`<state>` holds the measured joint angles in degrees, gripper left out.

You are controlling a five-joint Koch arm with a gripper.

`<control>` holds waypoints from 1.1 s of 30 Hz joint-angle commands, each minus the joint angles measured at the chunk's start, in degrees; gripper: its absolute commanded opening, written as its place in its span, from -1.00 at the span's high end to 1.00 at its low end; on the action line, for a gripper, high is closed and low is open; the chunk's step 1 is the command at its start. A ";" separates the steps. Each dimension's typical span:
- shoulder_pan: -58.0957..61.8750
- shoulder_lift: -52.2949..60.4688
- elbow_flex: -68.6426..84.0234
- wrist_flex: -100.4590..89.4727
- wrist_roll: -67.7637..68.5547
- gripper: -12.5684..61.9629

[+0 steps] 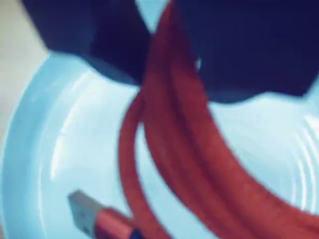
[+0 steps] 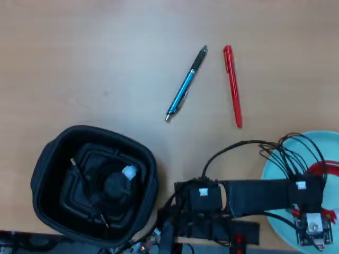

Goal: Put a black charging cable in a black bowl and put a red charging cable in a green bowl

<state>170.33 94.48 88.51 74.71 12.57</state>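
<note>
I hold my gripper (image 1: pixel 167 45) clamped on the thin red coiled charging cable (image 1: pixel 179 149), directly above the round pale green bowl (image 2: pixel 275 177), so it can drop inside. The thin black coiled cable (image 2: pixel 114 185) with its white tie lies inside the deep black squarish bowl (image 2: pixel 47 159), well apart from the green bowl, so I judge that half done.

You're at an office-style desk: pale wood-grain tabletop (image 2: pixel 95 58), a blue pen (image 2: pixel 185 85) and a red pen (image 2: pixel 232 84) lying loose on it, hobby arm (image 2: pixel 249 197) with exposed wiring along the near edge. No room background visible to confirm more.
</note>
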 commanded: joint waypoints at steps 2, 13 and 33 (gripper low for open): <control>1.67 0.35 -3.43 -4.48 0.00 0.84; 1.32 -2.29 -0.26 -7.56 -0.26 0.77; -3.25 5.01 6.94 -16.08 -0.26 0.03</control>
<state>168.22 93.52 97.56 61.26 12.48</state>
